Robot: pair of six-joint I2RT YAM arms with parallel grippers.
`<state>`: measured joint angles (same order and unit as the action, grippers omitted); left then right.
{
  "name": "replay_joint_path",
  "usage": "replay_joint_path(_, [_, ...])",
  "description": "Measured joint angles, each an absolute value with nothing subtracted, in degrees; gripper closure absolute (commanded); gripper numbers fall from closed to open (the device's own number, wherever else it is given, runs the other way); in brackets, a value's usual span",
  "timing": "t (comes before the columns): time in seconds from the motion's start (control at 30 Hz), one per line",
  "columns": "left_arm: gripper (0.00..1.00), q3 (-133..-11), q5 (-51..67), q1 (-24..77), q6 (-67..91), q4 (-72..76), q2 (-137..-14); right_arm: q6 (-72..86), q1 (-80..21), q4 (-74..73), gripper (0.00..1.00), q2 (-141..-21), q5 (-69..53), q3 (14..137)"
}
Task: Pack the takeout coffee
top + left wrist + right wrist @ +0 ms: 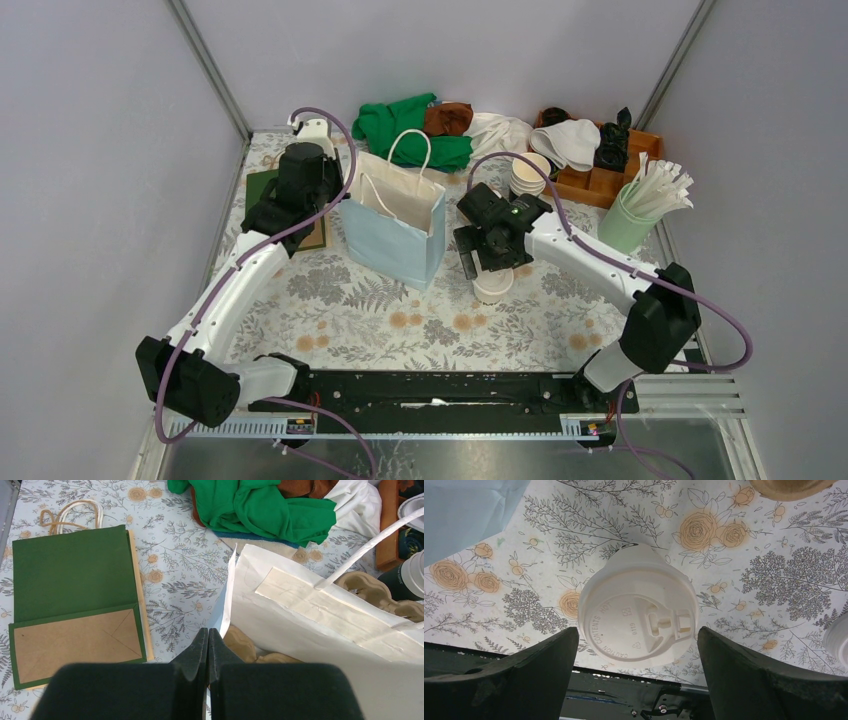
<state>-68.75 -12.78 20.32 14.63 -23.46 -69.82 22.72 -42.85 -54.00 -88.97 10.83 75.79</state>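
Standing upright on the floral tablecloth (400, 320), just right of the pale blue paper bag (395, 240), the takeout coffee (493, 286) is straddled from above by the right gripper (637, 632), its fingers spread clear of the white lid (no contact is seen). The left gripper (208, 632) is pressed together on the bag's rim.
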Motion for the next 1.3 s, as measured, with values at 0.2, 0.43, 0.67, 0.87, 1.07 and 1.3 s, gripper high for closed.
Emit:
replay_joint_path(0.2, [1.00,-68.75,-12.58,20.12,14.61,-23.46,-69.82,22.52,-42.68,-53.95,0.04,-90.04,10.37,75.79])
replay_joint_path(0.43, [1.00,-68.75,-12.34,19.92,14.63,-23.46,-69.82,22.31,-42.52,-53.93,0.08,-90.56,9.63,75.77])
replay_joint_path(0.67, [1.00,-68.75,-12.12,19.70,14.61,-23.49,-69.82,22.28,-41.93,-53.67,0.06,-90.70,8.78,75.57])
replay_joint_path(0.87, [1.00,-68.53,-11.77,19.49,14.63,-23.38,-69.71,22.28,-41.67,-53.52,0.08,-90.76,8.08,75.53])
replay_joint_path(1.07, [1.00,-68.12,-11.73,19.40,14.63,-23.20,-69.32,22.11,-41.54,-53.54,0.13,-90.76,8.03,75.48])
replay_joint_path(1.3, [1.00,-67.85,-9.54,19.33,14.61,-22.33,-69.23,22.09,-41.52,-54.87,0.13,-90.74,8.60,76.27])
